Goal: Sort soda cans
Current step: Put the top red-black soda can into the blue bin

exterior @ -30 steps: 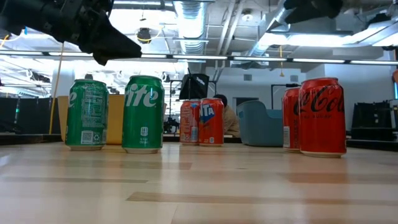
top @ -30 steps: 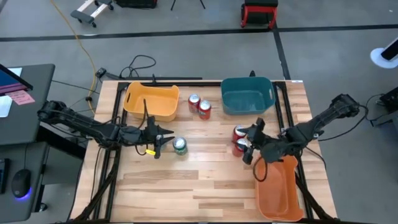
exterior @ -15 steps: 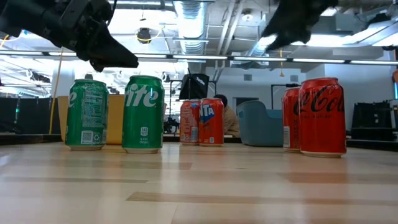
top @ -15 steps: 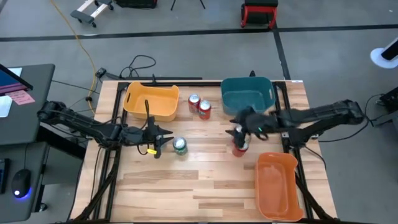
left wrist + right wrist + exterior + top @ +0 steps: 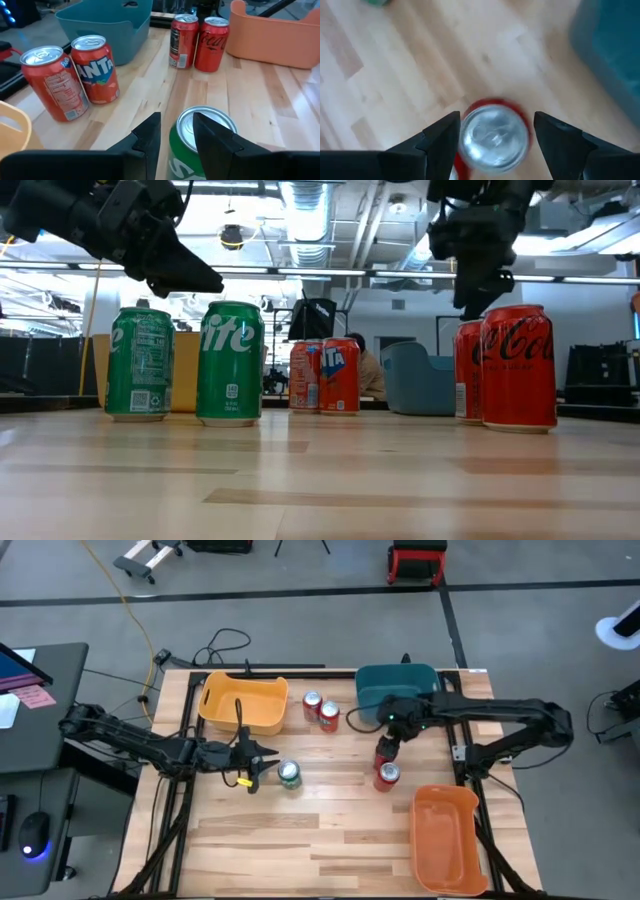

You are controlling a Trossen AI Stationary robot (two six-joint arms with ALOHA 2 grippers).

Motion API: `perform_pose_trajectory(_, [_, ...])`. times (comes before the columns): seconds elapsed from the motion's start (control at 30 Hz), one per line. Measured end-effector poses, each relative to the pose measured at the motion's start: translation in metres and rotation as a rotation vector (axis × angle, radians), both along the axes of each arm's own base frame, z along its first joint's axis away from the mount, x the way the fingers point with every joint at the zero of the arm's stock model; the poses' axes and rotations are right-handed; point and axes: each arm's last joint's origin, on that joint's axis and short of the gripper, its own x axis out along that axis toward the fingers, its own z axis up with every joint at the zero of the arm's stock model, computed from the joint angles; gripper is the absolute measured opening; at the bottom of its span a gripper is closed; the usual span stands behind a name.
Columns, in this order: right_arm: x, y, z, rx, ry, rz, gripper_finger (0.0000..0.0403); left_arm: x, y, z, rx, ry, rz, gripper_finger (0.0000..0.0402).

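Two green soda cans (image 5: pixel 140 362) (image 5: pixel 230 363) stand upright at the table's left. My left gripper (image 5: pixel 262 762) hovers level beside the right one (image 5: pixel 289 774), open a little, with nothing between its fingers (image 5: pixel 150 132). Two red cola cans (image 5: pixel 518 367) (image 5: pixel 386 774) stand right of centre. My right gripper (image 5: pixel 386 743) hangs open over the farther one (image 5: pixel 495 135), pointing down, a finger on either side above its silver top. Two orange-red cans (image 5: pixel 312 703) (image 5: pixel 328 716) stand at the far middle.
A yellow bin (image 5: pixel 243 700) stands at the far left and a teal bin (image 5: pixel 398 692) at the far right. An orange bin (image 5: pixel 450 838) sits at the near right. Bare wood lies along the near middle of the table (image 5: pixel 300 840).
My right gripper has swung from beside the orange bin toward the table's far edge and left, tipping from nearly level to pointing down, and now stands over the red cola cans. The cans have not moved.
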Motion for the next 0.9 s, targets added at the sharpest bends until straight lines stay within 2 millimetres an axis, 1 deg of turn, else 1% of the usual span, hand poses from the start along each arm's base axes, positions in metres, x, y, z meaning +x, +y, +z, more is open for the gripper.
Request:
perform_pose_trajectory(0.23, [0.006, 0.009, -0.016, 0.027, 0.131, 0.009, 0.0278, -0.001, 0.004, 0.001, 0.084, 0.002, 0.108, 0.0142])
perform_pose_trajectory(0.37, [0.015, 0.009, -0.025, 0.024, 0.163, 0.024, 0.0278, 0.0, 0.009, 0.001, 0.099, 0.006, 0.129, 0.0161])
perform_pose_trajectory(0.5, [0.022, 0.008, -0.03, 0.024, 0.145, 0.042, 0.0278, 0.0, 0.012, 0.0, 0.103, 0.02, 0.143, 0.0177])
perform_pose_trajectory(0.57, [0.022, 0.009, -0.027, 0.025, 0.123, 0.044, 0.0278, -0.001, 0.013, -0.001, 0.106, 0.035, 0.145, 0.0182])
perform_pose_trajectory(0.7, [0.017, 0.009, -0.013, -0.003, 0.073, 0.048, 0.0278, -0.001, 0.013, -0.002, 0.111, 0.047, 0.144, 0.0185])
perform_pose_trajectory(0.8, [0.016, 0.008, 0.007, -0.05, -0.031, 0.069, 0.0278, -0.001, 0.014, -0.002, 0.111, 0.046, 0.15, 0.0185])
perform_pose_trajectory(0.9, [0.013, 0.011, 0.015, -0.101, -0.048, 0.169, 0.0278, -0.001, 0.016, -0.002, 0.102, 0.047, 0.165, 0.0185])
